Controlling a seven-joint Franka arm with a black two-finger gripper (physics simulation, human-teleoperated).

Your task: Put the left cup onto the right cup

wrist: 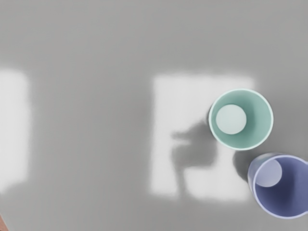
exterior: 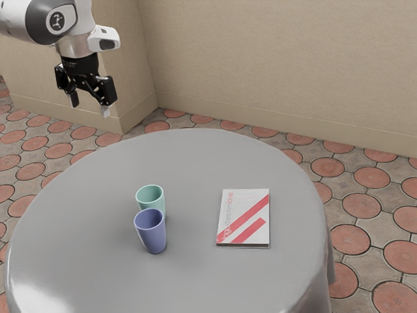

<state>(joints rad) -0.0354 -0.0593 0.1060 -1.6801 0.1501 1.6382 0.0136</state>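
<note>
Hanging high beyond the far edge of the round grey tabletop (exterior: 78, 215) at the exterior view's left, the black two-finger end effector (exterior: 90, 104) has its fingers spread wide and holds nothing. Near the tabletop's middle, a mint-green plastic cup (exterior: 150, 197) (wrist: 240, 119) and a violet-blue plastic cup (exterior: 150, 231) (wrist: 280, 185) stand upright, just beside each other, the violet-blue one toward the near edge. A white booklet with red stripes (exterior: 244, 217) lies flat toward the tabletop's edge at the exterior view's right.
</note>
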